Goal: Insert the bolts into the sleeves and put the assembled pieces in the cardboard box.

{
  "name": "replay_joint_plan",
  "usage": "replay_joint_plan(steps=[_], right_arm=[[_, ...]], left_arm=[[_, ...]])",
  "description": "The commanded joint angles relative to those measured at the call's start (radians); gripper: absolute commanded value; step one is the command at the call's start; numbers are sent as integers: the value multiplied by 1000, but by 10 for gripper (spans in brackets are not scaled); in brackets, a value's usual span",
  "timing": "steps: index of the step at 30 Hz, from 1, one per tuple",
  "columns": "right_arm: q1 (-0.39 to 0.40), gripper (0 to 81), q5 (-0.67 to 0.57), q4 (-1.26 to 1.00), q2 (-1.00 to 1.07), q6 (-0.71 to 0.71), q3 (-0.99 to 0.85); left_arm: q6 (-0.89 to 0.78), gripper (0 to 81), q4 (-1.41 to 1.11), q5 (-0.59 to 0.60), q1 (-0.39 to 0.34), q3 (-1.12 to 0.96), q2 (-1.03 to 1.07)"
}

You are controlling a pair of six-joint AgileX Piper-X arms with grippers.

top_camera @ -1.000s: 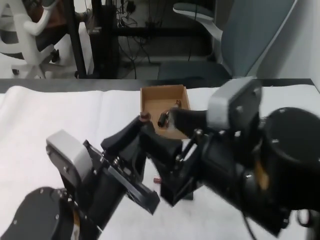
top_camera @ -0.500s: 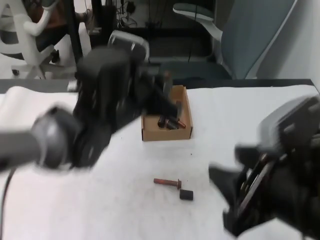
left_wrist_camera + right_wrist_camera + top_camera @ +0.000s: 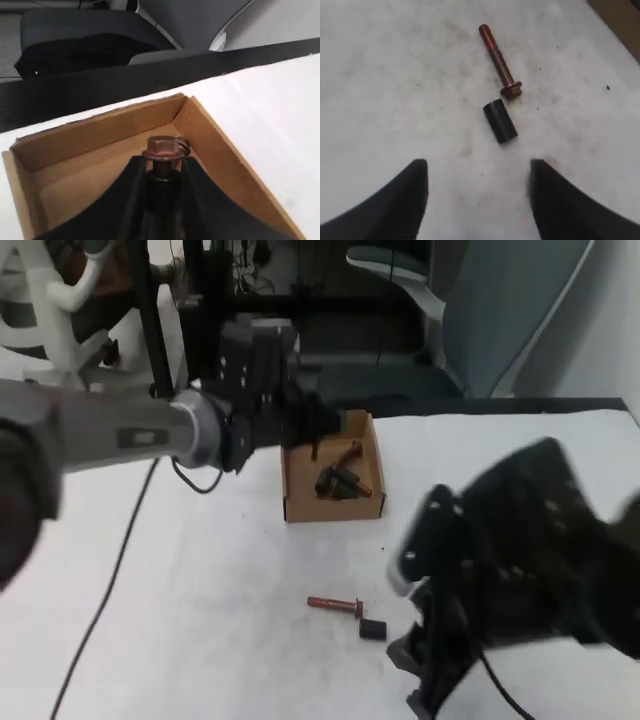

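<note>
The left hand (image 3: 162, 164) is closed on an assembled piece (image 3: 164, 148), a dark sleeve with the copper hex head of its bolt standing out beyond the fingertips. It holds the piece over the open cardboard box (image 3: 335, 508), which sits upper centre in the high view. The step looks like the drop-off. To do it well, the hand should go down until the piece is below the rim and inside the walls. It should open only there, so the bolt does not slide out of the sleeve or bounce off the cardboard. Releasing over a bare patch of the box floor would avoid knocking what already lies inside.

The box holds finished pieces (image 3: 340, 481), dark sleeves with copper bolt ends lying across one another. Their number is too hard to count. In the left wrist view the floor near the far corner of the box looks bare.

The right hand (image 3: 477, 166) is spread wide and holds nothing. It hangs above the white worktop (image 3: 200, 590), over a loose bolt (image 3: 499, 59) and a loose black sleeve (image 3: 500, 121). Both lie lower centre in the high view, the bolt's head just beside one end of the sleeve and not in it. That pair is not yet joined, so one more assembly appears to remain.
</note>
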Motion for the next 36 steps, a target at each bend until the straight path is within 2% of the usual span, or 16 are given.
replay_joint_plan(steps=[1, 3, 4, 5, 12, 16, 21, 22, 24, 26, 27, 34, 36], right_arm=[[-5, 557, -10, -12, 92, -84, -81], [-5, 557, -14, -7, 142, -113, -123], [-5, 557, -14, -4, 171, -133, -143], [-5, 557, -14, -4, 188, -159, -157], [-5, 529, 69, 59, 299, -321, -204], [-5, 497, 70, 62, 353, -357, -204], [-5, 490, 70, 59, 403, -368, -204], [-5, 458, 70, 55, 409, -372, -204], [-5, 262, 81, 46, 415, -378, -204], [-5, 20, 81, 46, 414, -389, -207], [-5, 0, 81, 44, 414, -391, -208], [-5, 0, 152, 62, 411, -389, -212], [-5, 0, 152, 74, 397, -363, -212]], left_arm=[[13, 207, -58, 31, 1, -36, 31], [13, 455, -55, 42, 5, -35, 33], [13, 616, -56, 49, 9, -35, 29], [13, 700, -53, 63, 12, -35, 23], [13, 700, 3, 132, 54, -35, -83], [13, 700, 4, 241, 85, -33, -149], [17, 700, 44, 283, 108, -33, -221], [37, 700, 68, 283, 110, -33, -229], [104, 700, 134, 283, 109, -33, -244], [185, 700, 223, 283, 109, -33, -252], [215, 700, 268, 283, 107, -33, -251], [292, 700, 481, 283, 106, -31, -251], [331, 700, 525, 319, 104, -31, -251]])
